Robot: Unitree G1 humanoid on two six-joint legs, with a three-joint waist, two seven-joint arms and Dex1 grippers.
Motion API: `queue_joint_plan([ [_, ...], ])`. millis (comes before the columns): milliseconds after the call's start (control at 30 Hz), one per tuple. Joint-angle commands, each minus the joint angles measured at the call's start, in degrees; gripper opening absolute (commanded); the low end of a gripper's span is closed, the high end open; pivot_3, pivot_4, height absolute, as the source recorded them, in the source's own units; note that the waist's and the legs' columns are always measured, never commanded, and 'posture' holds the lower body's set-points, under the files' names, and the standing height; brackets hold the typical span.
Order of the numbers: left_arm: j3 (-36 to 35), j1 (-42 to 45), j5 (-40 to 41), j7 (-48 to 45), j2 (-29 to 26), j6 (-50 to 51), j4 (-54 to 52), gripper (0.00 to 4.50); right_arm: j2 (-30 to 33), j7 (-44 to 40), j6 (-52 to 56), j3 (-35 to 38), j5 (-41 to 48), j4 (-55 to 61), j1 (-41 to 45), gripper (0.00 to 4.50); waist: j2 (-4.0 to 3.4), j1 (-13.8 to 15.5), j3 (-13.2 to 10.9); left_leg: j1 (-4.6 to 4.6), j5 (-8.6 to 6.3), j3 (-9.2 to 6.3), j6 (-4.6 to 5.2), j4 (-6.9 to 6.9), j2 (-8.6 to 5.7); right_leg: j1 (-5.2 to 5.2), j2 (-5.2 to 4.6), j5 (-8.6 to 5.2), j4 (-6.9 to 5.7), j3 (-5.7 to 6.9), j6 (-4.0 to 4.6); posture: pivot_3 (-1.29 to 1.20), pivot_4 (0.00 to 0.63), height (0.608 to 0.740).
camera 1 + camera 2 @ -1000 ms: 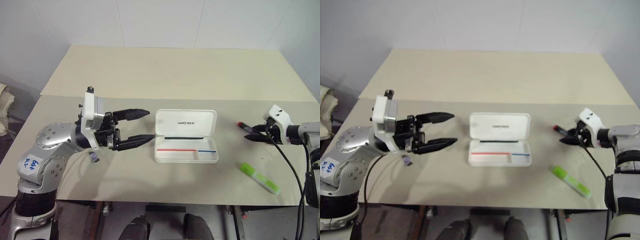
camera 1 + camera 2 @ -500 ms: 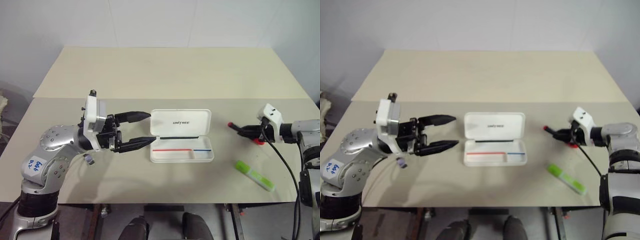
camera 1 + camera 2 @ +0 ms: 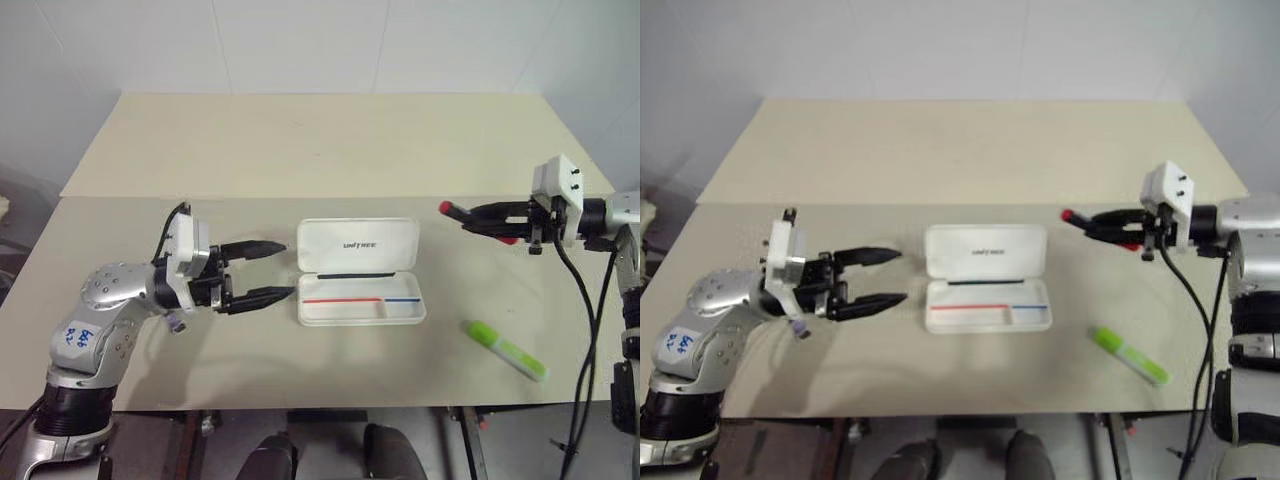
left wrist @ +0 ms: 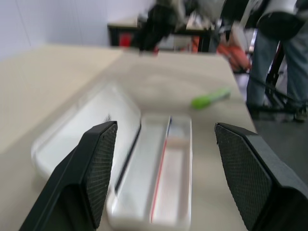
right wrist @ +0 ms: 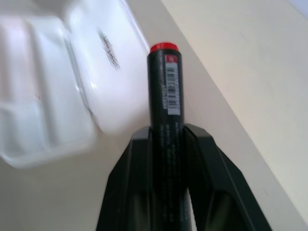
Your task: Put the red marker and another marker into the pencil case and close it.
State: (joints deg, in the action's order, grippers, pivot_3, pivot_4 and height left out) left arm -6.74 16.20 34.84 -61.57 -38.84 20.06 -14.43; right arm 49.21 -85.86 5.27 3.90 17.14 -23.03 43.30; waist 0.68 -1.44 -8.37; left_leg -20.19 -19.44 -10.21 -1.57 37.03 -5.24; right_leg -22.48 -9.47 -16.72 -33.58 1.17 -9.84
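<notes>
From the head we look down on the beige table [image 3: 330, 150]. Both wrist views, close and low, share the open white hard-plastic pencil case [image 4: 144, 159], frame centre in the head views.

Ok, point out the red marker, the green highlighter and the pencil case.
red marker [image 5: 165, 91], right wrist view, on its dark barrel.
green highlighter [image 3: 508, 350], left eye view, on the middle of its body.
pencil case [image 3: 360, 246], left eye view, on the open lid.
</notes>
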Motion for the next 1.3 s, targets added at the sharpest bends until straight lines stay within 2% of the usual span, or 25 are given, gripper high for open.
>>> queue_joint_plan([
  [33,-1.43,-1.47,-2.35,-1.43,-1.35,-3.92,1.48,3.45,-1.19,-0.17,6.05,-0.90,5.13,12.50,-2.00,0.56,0.01,-0.02,0.01,0.00,-0.01,0.00,0.00,-0.01,0.00,0.00,0.00,0.00,0.00,0.01,0.01,0.00,0.150,0.740],
  [167,-1.90,-2.96,-3.85,-0.99,-1.81,-5.37,2.41,3.45,-6.32,1.32,9.41,-5.51,6.91,20.04,-4.33,0.56,0.14,0.03,0.09,0.01,-0.05,-0.01,0.05,0.03,0.00,0.03,0.00,0.07,0.00,0.04,0.12,0.00,0.150,0.740],
  [267,-2.17,-4.12,-4.86,-0.19,-1.64,-6.64,2.45,3.45,-8.91,0.94,6.40,-9.57,4.17,19.85,-5.83,0.56,0.14,0.27,0.08,0.01,-0.05,-0.02,0.05,0.07,0.00,0.01,0.00,0.11,-0.01,0.02,0.17,0.00,0.150,0.740],
  [667,-2.84,-7.17,-5.42,3.41,-0.22,-7.27,-0.24,3.45,-15.86,4.23,-7.67,-18.41,-7.96,8.72,-1.54,0.56,0.14,0.50,0.08,0.05,-0.05,-0.03,0.06,0.05,0.02,-0.12,0.02,0.29,-0.13,0.08,0.48,0.00,0.150,0.740],
  [1033,-1.96,-7.46,-5.35,5.48,1.11,-7.27,-1.42,3.45,-20.71,9.42,-15.10,-19.61,-13.16,0.82,1.40,0.56,0.13,-0.18,0.08,0.07,-0.05,-0.04,0.06,0.05,0.03,-0.14,0.04,0.31,-0.20,0.08,0.50,0.00,0.150,0.740],
  [1067,-1.80,-7.28,-5.36,5.51,1.24,-7.26,-1.35,3.45,-20.96,9.51,-15.49,-19.47,-13.23,0.36,1.61,1.32,0.13,-0.20,0.08,0.08,-0.05,-0.04,0.06,0.05,0.03,-0.14,0.04,0.31,-0.20,0.08,0.50,0.00,0.150,0.740],
  [1100,-1.62,-7.08,-5.35,5.52,1.39,-7.27,-1.29,3.45,-21.25,9.96,-15.70,-19.14,-13.18,0.21,1.82,1.56,0.13,-0.21,0.08,0.08,-0.05,-0.04,0.06,0.04,0.03,-0.14,0.04,0.31,-0.20,0.08,0.50,0.00,0.150,0.740],
  [1300,-0.95,-6.21,-5.48,5.21,1.99,-7.43,-0.86,3.45,-20.96,9.66,-14.26,-18.19,-11.63,2.82,1.51,3.83,0.13,-0.16,0.08,0.08,-0.05,-0.04,0.06,0.05,0.03,-0.15,0.04,0.31,-0.23,0.08,0.50,0.00,0.150,0.740],
])
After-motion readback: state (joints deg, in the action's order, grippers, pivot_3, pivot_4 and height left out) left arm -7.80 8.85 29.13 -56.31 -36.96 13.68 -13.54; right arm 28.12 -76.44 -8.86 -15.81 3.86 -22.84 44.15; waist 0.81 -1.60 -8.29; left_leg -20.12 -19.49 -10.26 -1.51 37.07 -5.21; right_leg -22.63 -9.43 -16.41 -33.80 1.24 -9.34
